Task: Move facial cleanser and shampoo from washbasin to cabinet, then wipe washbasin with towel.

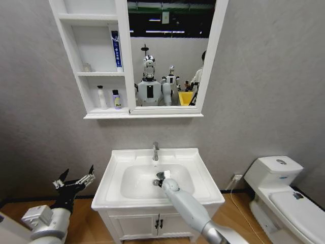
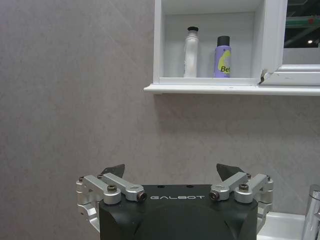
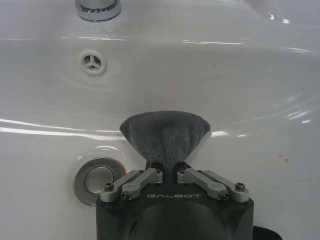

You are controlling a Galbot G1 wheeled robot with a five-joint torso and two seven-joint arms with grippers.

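Both arms were smooth light grey tubes; the left gripper (image 2: 171,175) and right gripper (image 3: 168,167) had matte black GALBOT-lettered housings with screwed silver linkages and black fingertips (image 2: 227,170).

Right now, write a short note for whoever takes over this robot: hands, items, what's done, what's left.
Right hand: shut on the towel, down in the washbasin bowl by the drain.
Left hand: open, empty, parked left of the basin.
Two bottles, a white one and a purple one, stand on the cabinet's bottom shelf.
Done: bottles moved.
Left: wiping the basin.
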